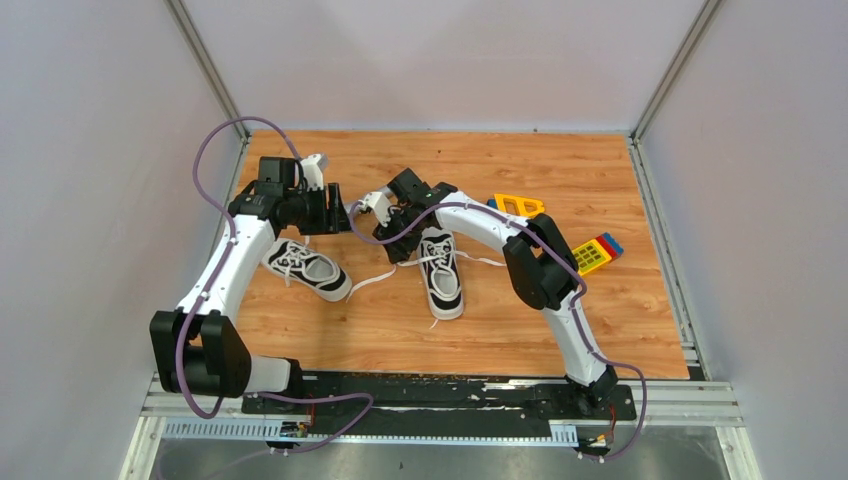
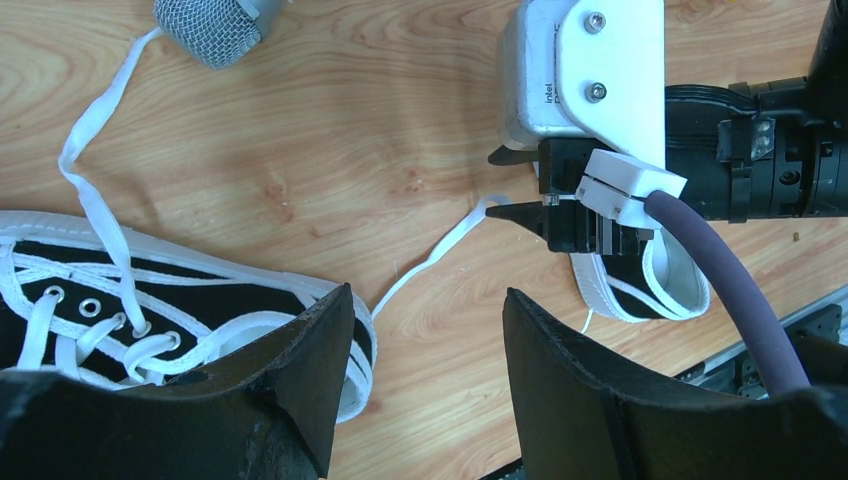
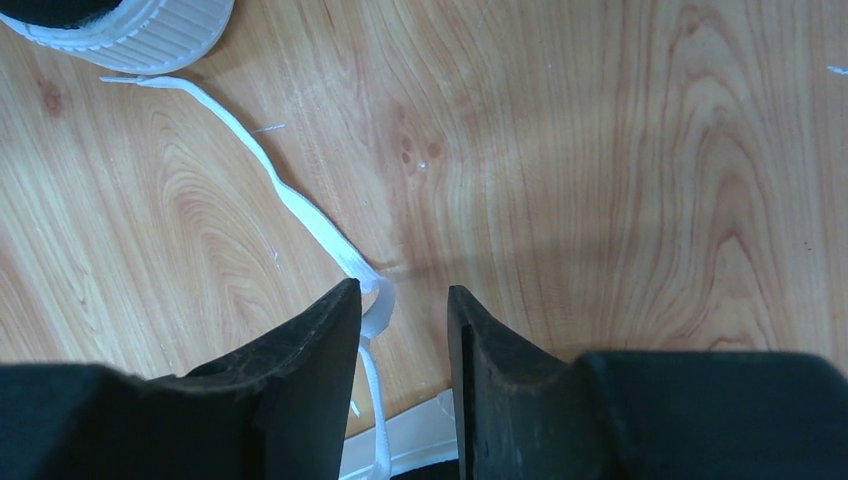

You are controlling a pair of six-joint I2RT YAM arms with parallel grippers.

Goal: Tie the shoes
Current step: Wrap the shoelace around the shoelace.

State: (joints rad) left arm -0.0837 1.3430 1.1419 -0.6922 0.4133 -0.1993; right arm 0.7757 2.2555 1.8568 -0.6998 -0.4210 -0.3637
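The 2 shoes sit mid-table (image 1: 330,340), both untied. The left shoe (image 1: 305,268) lies beside the left arm and the right shoe (image 1: 441,275) just under the right arm. The right gripper (image 3: 403,290) is low over the wood, jaws apart. A lace (image 3: 300,205) runs into the gap against 1 finger, not yet pinched. The left gripper (image 2: 425,300) hangs released, holding nothing, just above the left shoe. The lace looks light, limp and flat, so a slack grip would likely let it slip. It is best pinched near its free end, squarely across the flat.
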